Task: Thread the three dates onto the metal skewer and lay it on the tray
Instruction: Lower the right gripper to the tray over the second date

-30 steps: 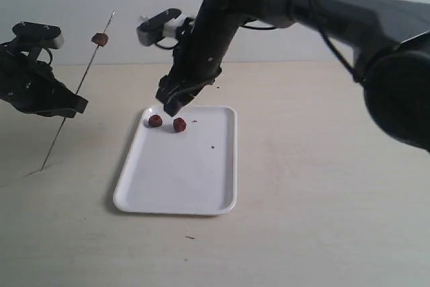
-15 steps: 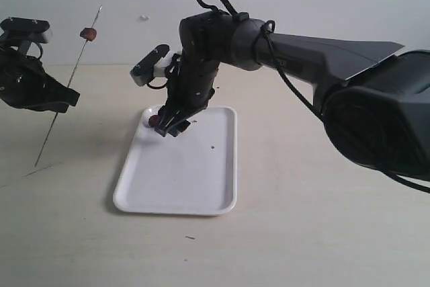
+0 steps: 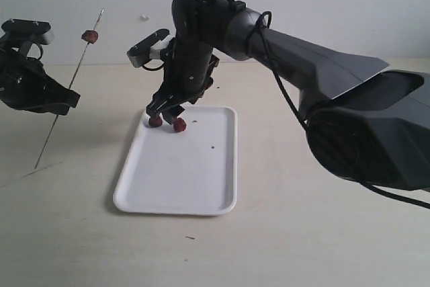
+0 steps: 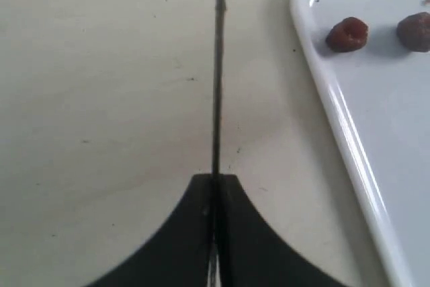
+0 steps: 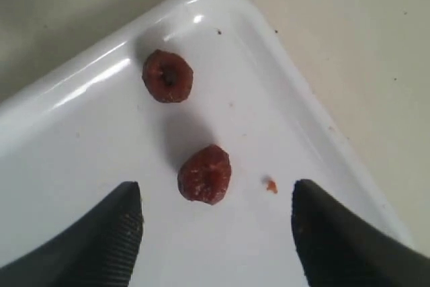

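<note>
Currently the left gripper (image 3: 57, 102) is clamped tight on the metal skewer (image 3: 69, 89), which slants up toward 1 o'clock in the exterior view; one date (image 3: 89, 35) already sits threaded near its upper tip. Left wrist view shows the rod (image 4: 217, 72) running straight out from between the closed jaws, over bare table (image 4: 101, 99).

Two dates lie loose at the far-left corner of the tray (image 3: 201, 186), roughly 11 o'clock of its surface: far date (image 5: 167, 76) close to the rim, near date (image 5: 205, 173) just beside it, apart. Right gripper (image 3: 168, 115) hangs above them, jaws wide, near date centred between the fingers (image 5: 114, 233), not touching.

Handling, as judged:
- Dates look light, soft, wrinkled, probably tacky; may squash or roll.
- Take the near one across its middle, gentle pinch, leaving the ends free for piercing.
- Skewer is thin, stiff, smooth; could twist in the grip under push.
</note>
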